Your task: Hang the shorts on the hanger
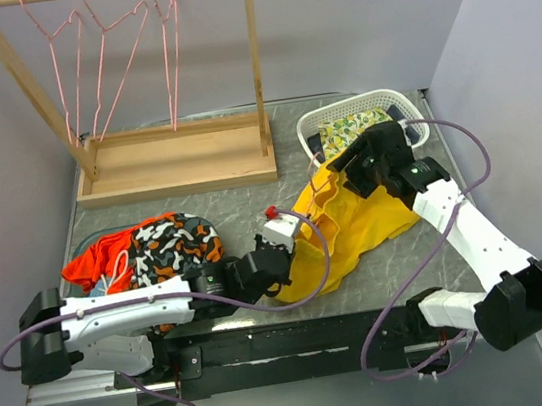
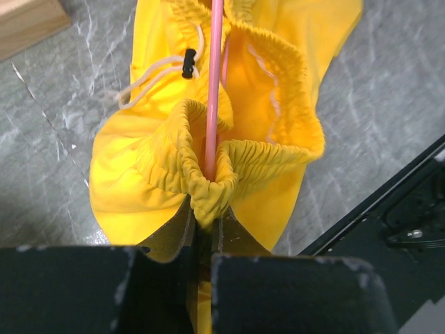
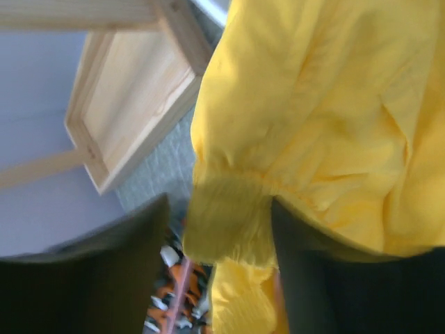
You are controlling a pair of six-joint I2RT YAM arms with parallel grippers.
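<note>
Grey surface [image 1: 242, 209], threading step. Your left claw [image 2: 202, 224] pinches shorts [image 2: 271, 104] waistband, hanger [image 2: 212, 90] wire inside; right claw [image 3: 222, 219] straddles far waistband, grip unclear. Next: ease waistband along hanger.

The shorts [image 1: 355, 226] lie mid-counter [image 1: 241, 202], right of the garment [image 1: 161, 247] at the left edge; the basket [image 1: 358, 100] sits in the far right corner; the rack [image 1: 175, 166] in the far left.

Bright, even light — blurry right-wrist view

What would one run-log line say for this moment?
shorts: on table, hanger wire in waist opening | left gripper: shut on waistband | right gripper: open, waistband between jaws
</note>
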